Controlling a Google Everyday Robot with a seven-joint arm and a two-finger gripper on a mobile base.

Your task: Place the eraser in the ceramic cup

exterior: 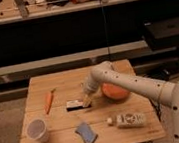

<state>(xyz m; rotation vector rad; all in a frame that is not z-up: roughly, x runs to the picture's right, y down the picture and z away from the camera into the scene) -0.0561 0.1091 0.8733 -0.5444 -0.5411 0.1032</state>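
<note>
We see the pincer (87,100), grip state unclear, at the right end of the small flat black eraser (74,105), whose long axis runs left-right across the wooden bench (59,83).

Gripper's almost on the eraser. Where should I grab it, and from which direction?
Come straight down from above and pinch the eraser across its short width, near the middle. It lies flat on the table with its long sides free and no near neighbours, so the narrow span should suit the jaws best. The gripper already sits at its right end, so shift slightly left first.
</note>
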